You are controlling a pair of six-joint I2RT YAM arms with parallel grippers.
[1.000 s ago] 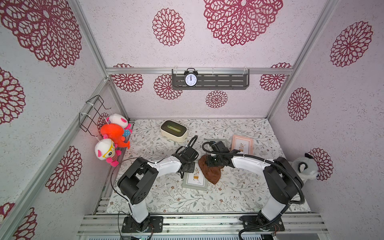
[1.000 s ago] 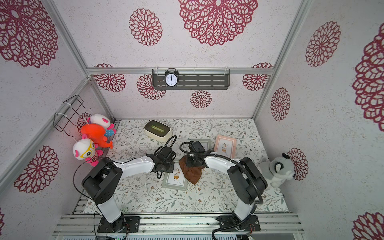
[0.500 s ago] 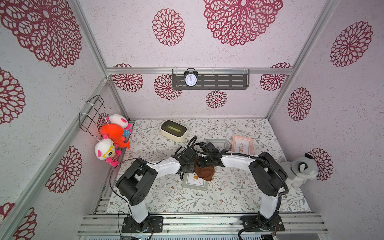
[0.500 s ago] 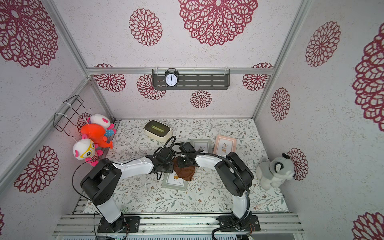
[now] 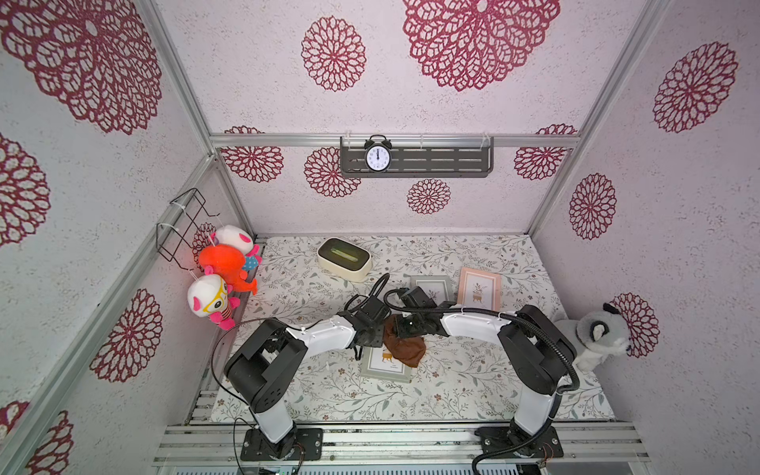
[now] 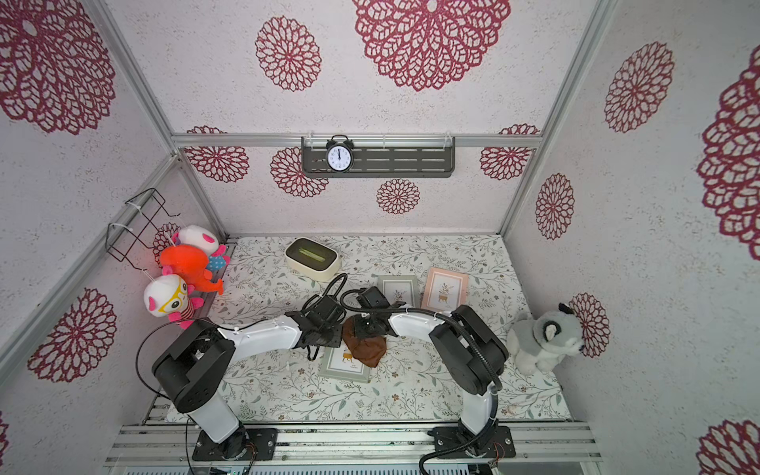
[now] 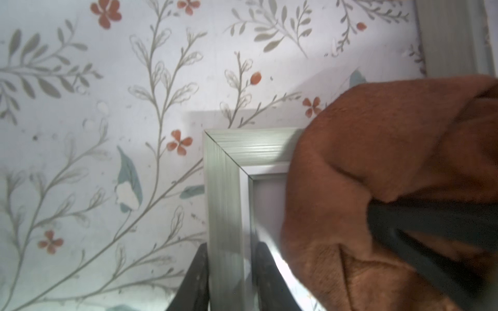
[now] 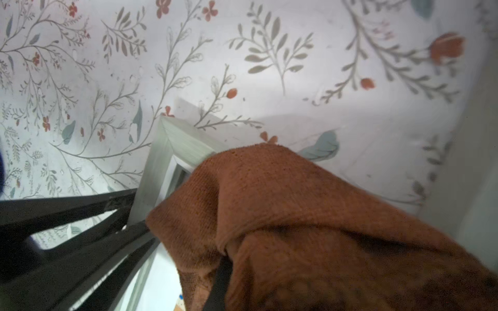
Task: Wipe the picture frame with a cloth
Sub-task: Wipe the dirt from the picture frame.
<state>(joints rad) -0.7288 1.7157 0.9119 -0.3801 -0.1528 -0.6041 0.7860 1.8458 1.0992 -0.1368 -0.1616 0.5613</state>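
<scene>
Seeing picture frame (image 5: 380, 368) flat on floral table cover (image 5: 452, 386), mid-cover between the two arms. Held by left gripper (image 5: 368, 343): in left wrist view, fingers (image 7: 198, 274) straddling one side rail of the grey-green moulding, closed against its outer and inner edges. Got cloth (image 5: 407, 349) bunched up, rust-brown, draped over frame's far right part and spilling past that edge onto the cover. Near left part of frame and a bit of its print exposed in both top views. Fabric clamped in right gripper (image 5: 403, 331), jaws pressed together on a fold. Only one of its dark fingers (image 8: 219, 280) showing in right wrist view, rest buried in the folds. Both tools nearly touching over frame's far edge. One frame corner bare in both wrist views, fabric butted right up against it. Further back on the cover: grey frame (image 5: 432, 286) and pink frame (image 5: 480, 288) side by side, cream box (image 5: 344, 259) with a green slot to their left. On back wall: alarm clock (image 5: 377, 154) on dark shelf (image 5: 444, 158). Also plush toys (image 5: 224, 267) hanging at left wall, and grey plush raccoon (image 5: 596, 333) at right edge.
</scene>
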